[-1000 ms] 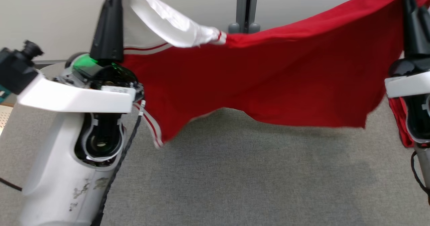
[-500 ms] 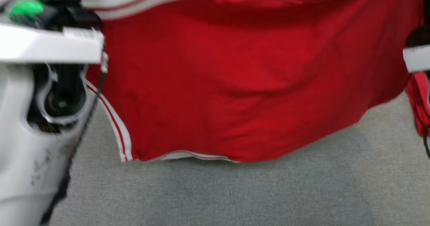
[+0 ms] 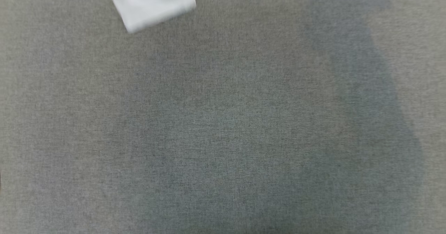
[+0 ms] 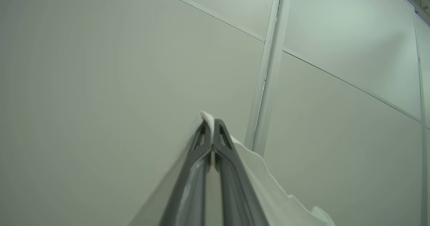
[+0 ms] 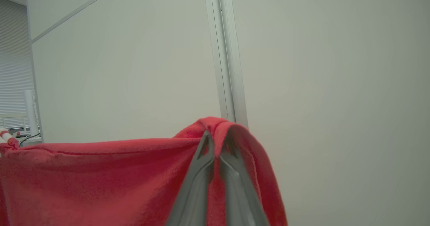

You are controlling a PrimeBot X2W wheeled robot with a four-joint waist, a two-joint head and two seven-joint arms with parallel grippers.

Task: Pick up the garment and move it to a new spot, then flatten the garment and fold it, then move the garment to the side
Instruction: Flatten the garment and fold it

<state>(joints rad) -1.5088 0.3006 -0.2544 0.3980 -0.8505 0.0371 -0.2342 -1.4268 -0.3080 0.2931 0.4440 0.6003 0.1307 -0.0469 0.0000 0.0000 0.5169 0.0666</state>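
Note:
The garment is red with white parts and red-striped trim. In the right wrist view its red cloth point(image 5: 100, 179) hangs to the left from my right gripper point(image 5: 215, 135), which is shut on a red fold. In the left wrist view my left gripper point(image 4: 211, 123) is shut on a white edge of the garment point(image 4: 268, 185), which trails down to the right. Both grippers point up toward pale wall panels. A white corner of the garment point(image 3: 150, 4) hangs into the top left of the head view, above the grey table cover point(image 3: 223, 122).
The grey cloth-covered table spreads across the head view, with a soft shadow point(image 3: 366, 105) on its right side. Pale wall panels with a metal post point(image 5: 226, 51) stand behind the grippers. A desk with small items point(image 5: 23, 132) lies far left in the right wrist view.
The head view has tilted down onto the table, so arms and red cloth have left it. Before that, the garment was held spread between both raised grippers and rose in the picture.

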